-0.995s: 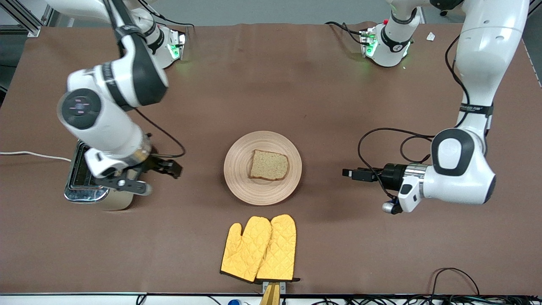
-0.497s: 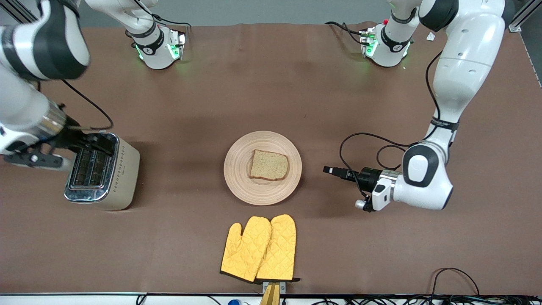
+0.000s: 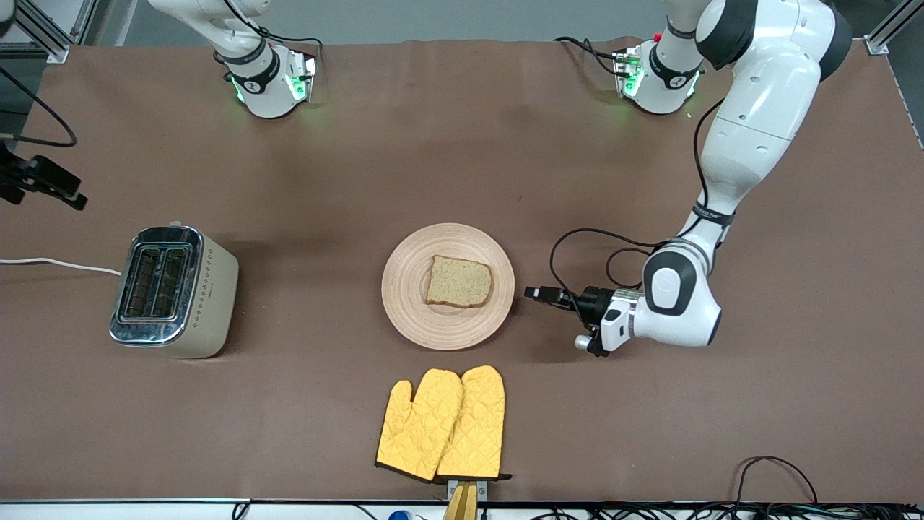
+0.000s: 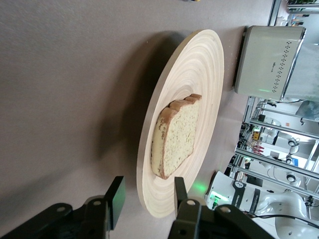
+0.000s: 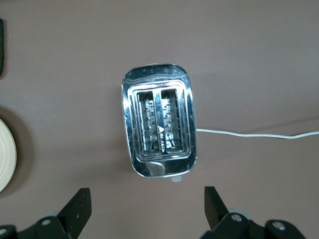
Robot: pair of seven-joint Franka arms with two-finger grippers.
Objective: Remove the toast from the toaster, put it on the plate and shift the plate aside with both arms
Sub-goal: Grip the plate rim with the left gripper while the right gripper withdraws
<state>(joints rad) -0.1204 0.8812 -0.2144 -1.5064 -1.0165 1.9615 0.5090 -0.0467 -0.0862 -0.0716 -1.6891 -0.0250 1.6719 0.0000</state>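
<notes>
The toast (image 3: 459, 281) lies flat on the round wooden plate (image 3: 415, 307) in the middle of the table. My left gripper (image 3: 535, 292) is low beside the plate's rim on the left arm's side, a short gap away, and open. In the left wrist view the plate (image 4: 199, 64) and toast (image 4: 177, 134) fill the middle, and the gripper (image 4: 148, 191) is open, with the plate's rim showing between the jaws. My right gripper (image 3: 50, 186) is up in the air at the right arm's end, open and empty (image 5: 147, 209), looking down on the toaster.
A silver toaster (image 3: 173, 290) with two empty slots (image 5: 159, 127) stands toward the right arm's end, its white cord (image 3: 58, 264) running off the table. Two yellow oven mitts (image 3: 444, 422) lie nearer the front camera than the plate.
My right gripper has swung away from over the toaster out to the table's end. My left gripper has moved along the table toward the plate's rim.
</notes>
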